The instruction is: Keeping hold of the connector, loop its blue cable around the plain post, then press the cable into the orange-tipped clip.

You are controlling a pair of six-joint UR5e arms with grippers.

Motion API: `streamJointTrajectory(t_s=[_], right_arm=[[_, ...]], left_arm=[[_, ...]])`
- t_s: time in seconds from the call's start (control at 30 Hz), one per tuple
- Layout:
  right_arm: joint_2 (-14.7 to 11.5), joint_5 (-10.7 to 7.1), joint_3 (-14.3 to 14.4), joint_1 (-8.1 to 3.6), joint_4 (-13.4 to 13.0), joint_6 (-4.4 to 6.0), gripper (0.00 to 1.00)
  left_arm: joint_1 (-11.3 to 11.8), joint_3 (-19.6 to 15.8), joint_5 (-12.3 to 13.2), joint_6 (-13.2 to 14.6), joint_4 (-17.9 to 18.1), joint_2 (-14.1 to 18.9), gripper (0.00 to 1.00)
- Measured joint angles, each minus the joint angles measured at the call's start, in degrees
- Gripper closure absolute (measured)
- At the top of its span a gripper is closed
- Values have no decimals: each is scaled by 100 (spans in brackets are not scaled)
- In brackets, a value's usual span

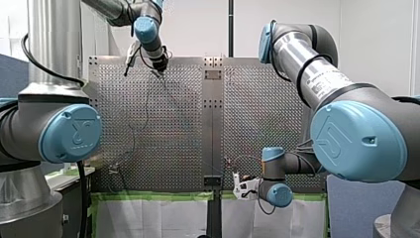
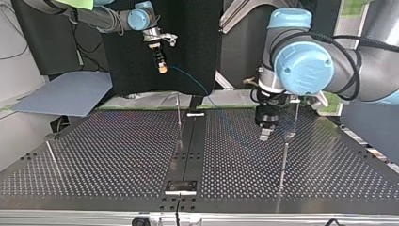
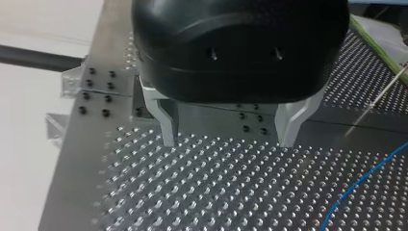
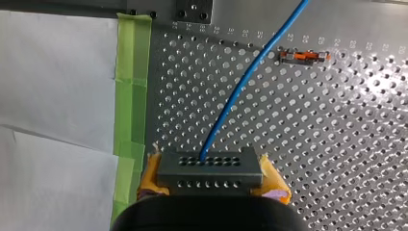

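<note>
My right gripper is shut on a grey connector, with yellow pads on both its sides. The blue cable leaves the connector and runs ahead over the perforated plate, passing close beside the orange-tipped clip. At the top view's left the same gripper hangs above the table's far edge, the cable trailing off it. My left gripper stands open, its metal fingers just above the plate with nothing between them; a stretch of cable lies beside it. A thin upright post stands near it.
Two more thin posts rise from the perforated table. Green tape and white sheeting border the plate beside my right gripper. A central seam with brackets divides the table.
</note>
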Motion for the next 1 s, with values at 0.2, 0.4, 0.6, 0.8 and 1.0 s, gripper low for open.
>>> streamJointTrajectory(t_s=[0.2,0.4,0.6,0.8,1.0], right_arm=[[0,-2,-4,29,-12,4,100],[0,-3,-3,55,-4,10,100],[0,-7,-4,83,-15,37,100],[0,-10,-3,88,-29,53,100],[0,-11,-2,89,-25,55,100]], left_arm=[[-322,252,-242,140,360,-336,0],[-651,573,-563,140,639,-659,0],[-950,880,-876,34,896,-971,0],[-988,992,-1205,54,1068,-1214,0],[-924,999,-1561,288,1128,-1503,0]])
